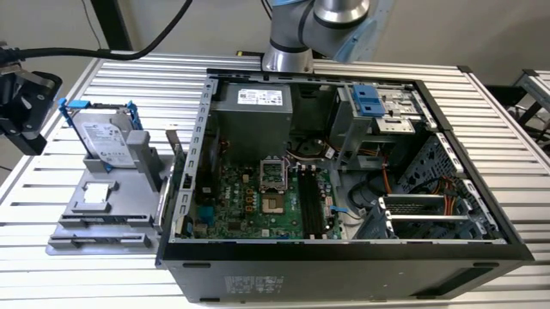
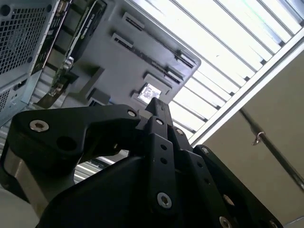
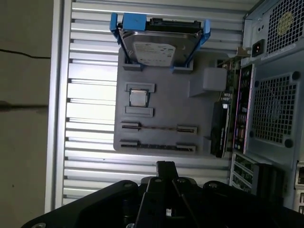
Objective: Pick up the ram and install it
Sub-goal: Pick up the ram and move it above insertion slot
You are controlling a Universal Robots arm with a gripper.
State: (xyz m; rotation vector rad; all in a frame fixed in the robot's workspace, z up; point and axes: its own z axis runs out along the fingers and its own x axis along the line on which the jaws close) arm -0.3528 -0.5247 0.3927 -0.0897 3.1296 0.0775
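Two thin ram sticks stand on edge in the slotted grey holder (image 3: 166, 102): one ram (image 3: 157, 127) nearer the processor chip, the other (image 3: 156, 147) at the holder's outer edge. In the exterior view they appear as low strips (image 1: 105, 223) on the holder's front part. My gripper (image 3: 165, 165) is shut with nothing between its fingers, its black tip (image 2: 156, 102) held off the holder's edge and apart from both sticks. In the exterior view the gripper (image 1: 30, 129) hangs at the far left, beside the holder.
A silver hard drive in a blue bracket (image 1: 107, 141) stands at the holder's back, with a processor chip (image 3: 138, 98) in front of it. The open computer case (image 1: 344, 248) lies on the exterior view's right of the holder, with long black memory slots (image 1: 311, 206) on its motherboard. The slatted metal table (image 1: 51, 277) carries everything.
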